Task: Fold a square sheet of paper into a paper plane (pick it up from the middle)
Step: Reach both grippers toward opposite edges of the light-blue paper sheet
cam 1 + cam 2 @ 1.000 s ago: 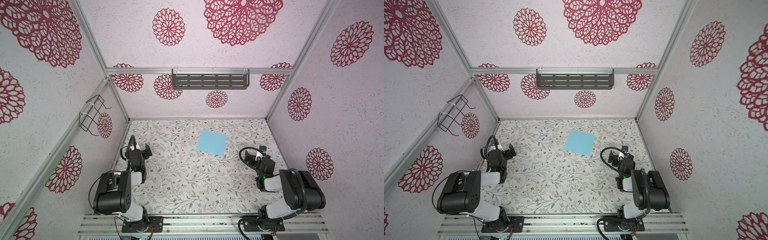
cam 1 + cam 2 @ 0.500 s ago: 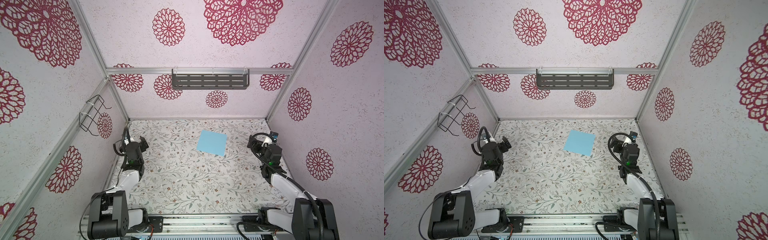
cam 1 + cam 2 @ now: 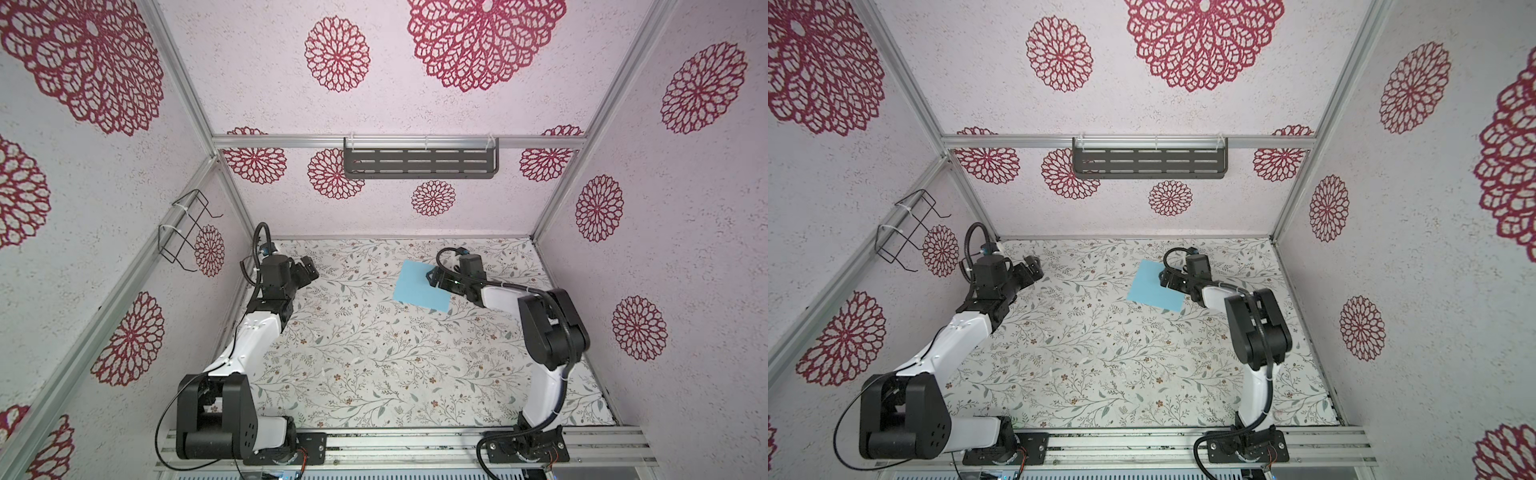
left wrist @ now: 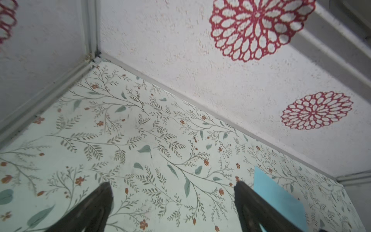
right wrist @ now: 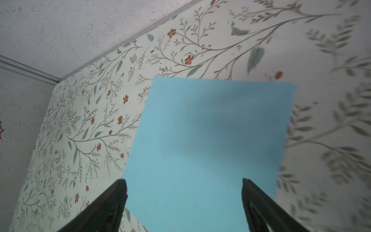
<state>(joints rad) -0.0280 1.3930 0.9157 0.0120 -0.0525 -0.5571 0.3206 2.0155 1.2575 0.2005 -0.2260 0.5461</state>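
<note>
A floral-printed counter (image 3: 374, 353) forms the floor of a booth whose pale walls (image 3: 266, 83) carry red rosettes. A dark slotted shelf (image 3: 419, 163) hangs on the back rail and a wire rack (image 3: 183, 232) on the left wall. The square sheet of paper (image 3: 415, 289) lies flat and unfolded toward the back of the counter, right of the middle, in both top views. The right tool (image 5: 183, 180) hangs over the sheet's right edge, jaws apart, and the blue paper fills the gap between them in the right wrist view. Whether the tips touch it I cannot tell. The left tool (image 4: 172, 183) sits near the back left corner, well apart from the sheet, jaws apart with nothing between them.
</note>
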